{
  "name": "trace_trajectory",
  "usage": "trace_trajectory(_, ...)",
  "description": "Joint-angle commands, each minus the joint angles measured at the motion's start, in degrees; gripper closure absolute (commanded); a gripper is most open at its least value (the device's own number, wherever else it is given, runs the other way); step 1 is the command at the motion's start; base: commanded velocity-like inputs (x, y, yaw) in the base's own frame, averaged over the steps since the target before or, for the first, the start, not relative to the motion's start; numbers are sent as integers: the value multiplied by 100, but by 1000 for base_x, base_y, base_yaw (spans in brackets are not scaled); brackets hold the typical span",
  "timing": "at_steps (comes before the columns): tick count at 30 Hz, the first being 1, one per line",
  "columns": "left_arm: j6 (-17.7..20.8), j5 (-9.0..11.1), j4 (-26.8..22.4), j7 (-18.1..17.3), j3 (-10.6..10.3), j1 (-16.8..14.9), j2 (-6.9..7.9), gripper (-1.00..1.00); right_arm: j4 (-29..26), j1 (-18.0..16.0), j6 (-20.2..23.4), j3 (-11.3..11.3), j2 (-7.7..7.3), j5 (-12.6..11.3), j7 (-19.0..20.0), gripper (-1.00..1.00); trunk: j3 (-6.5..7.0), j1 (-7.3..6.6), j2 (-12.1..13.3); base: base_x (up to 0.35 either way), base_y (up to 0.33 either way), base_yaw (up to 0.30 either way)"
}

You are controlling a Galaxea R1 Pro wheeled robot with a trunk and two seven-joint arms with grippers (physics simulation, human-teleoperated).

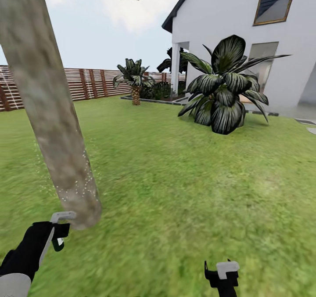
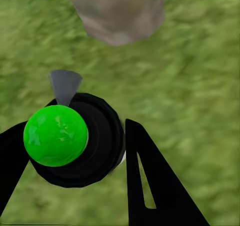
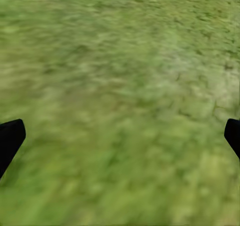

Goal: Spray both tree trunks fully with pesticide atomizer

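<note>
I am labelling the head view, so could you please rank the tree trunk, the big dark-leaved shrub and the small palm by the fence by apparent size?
1. tree trunk, though its nearness inflates it
2. dark-leaved shrub
3. small palm, farthest away

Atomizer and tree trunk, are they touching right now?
Apart. In the left wrist view, grass shows between the atomizer, held between the left gripper's fingers, and the trunk beyond its grey nozzle.
</note>
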Motion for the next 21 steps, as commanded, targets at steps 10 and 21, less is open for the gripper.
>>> trace_trajectory(10,77,-94,-13,444,-40,-493,0,100,5,-4,0,3,0,57,-58,-100,-6,-1,-2,0,0,153)
trace_trajectory(21,610,33,-247,350,-331,-928,146,100,5,-4,5,3,-9,56,-58,-100,-6,-1,-2,0,0,1)
